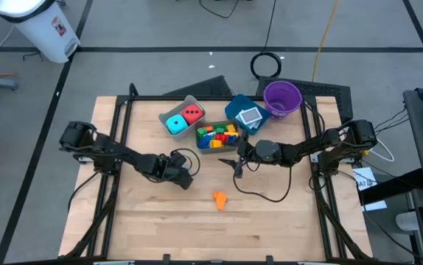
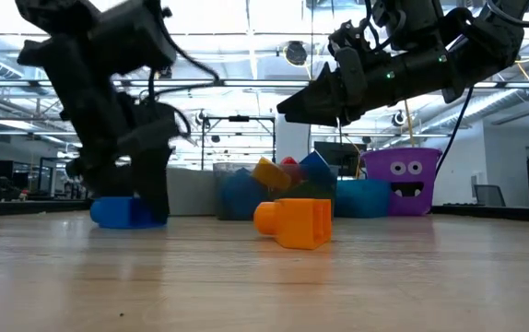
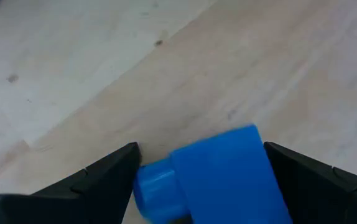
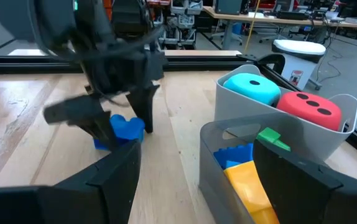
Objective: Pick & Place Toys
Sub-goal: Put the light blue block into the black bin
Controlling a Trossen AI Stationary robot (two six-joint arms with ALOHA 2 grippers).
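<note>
My left gripper (image 1: 184, 175) stands at the table's middle left, fingers down, shut on a blue brick (image 3: 222, 177) that lies on the wood; the brick also shows in the low view (image 2: 122, 212) and the right wrist view (image 4: 125, 127). My right gripper (image 1: 238, 163) is open and empty, hovering above the table beside the dark bin (image 1: 205, 147). An orange brick (image 1: 219, 199) lies on its side nearer the front edge. A cyan cube (image 1: 175, 124) and a red cube (image 1: 191, 114) rest in the grey bin (image 1: 163, 114). My left gripper pinches the blue brick between its two fingers, one finger (image 3: 113, 171) against the stud end (image 3: 148, 186) and the other (image 3: 303, 180) against the opposite end (image 3: 262, 162). The fingers come from above, pointing down. The brick's underside rests on the table.
The dark bin holds several coloured bricks (image 1: 217, 135). A teal bin (image 1: 235, 105) with cards and a purple cup (image 1: 282, 97) stand at the back right. Bare wood lies along the table's near side around the orange brick.
</note>
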